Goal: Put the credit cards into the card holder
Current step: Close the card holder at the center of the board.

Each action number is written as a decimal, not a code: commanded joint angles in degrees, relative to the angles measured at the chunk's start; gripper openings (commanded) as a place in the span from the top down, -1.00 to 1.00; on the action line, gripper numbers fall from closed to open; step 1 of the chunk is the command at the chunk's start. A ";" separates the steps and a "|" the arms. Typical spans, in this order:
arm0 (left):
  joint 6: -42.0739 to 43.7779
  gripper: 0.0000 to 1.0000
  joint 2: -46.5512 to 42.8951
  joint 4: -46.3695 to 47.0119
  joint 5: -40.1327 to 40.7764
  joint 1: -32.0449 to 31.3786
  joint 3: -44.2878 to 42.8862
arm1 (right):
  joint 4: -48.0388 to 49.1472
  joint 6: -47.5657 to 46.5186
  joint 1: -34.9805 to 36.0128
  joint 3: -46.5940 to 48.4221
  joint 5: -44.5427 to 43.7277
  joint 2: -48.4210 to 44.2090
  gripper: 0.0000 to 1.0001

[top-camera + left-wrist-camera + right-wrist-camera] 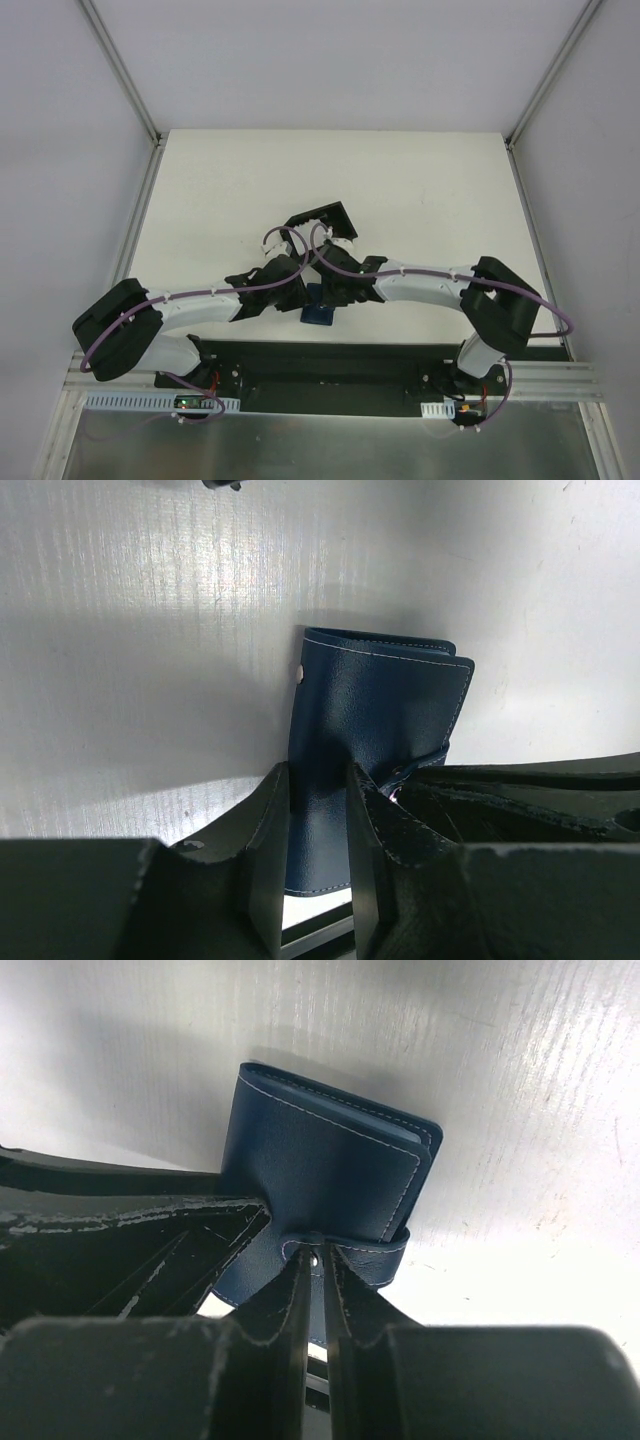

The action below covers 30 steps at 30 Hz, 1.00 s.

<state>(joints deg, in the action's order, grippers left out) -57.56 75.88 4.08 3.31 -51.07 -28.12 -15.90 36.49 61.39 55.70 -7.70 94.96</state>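
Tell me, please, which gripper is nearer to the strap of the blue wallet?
Right. The right gripper pinches the strap itself, while the left gripper clamps the side edge of the wallet, just beside the strap.

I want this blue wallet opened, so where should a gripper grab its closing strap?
Best pinch the strap at its snap end, from the open edge of the card holder: that thin tab wraps round the edge and stands off the cover.
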 commanded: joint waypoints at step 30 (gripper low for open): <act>5.09 0.36 1.38 -5.13 -1.99 -2.19 2.02 | 10.19 4.38 -0.39 -15.01 -4.69 -10.67 0.49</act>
<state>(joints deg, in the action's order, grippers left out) -55.90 75.35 5.54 3.27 -52.10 -27.49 -2.87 39.90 60.64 41.69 -9.82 84.86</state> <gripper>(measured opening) 0.314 0.247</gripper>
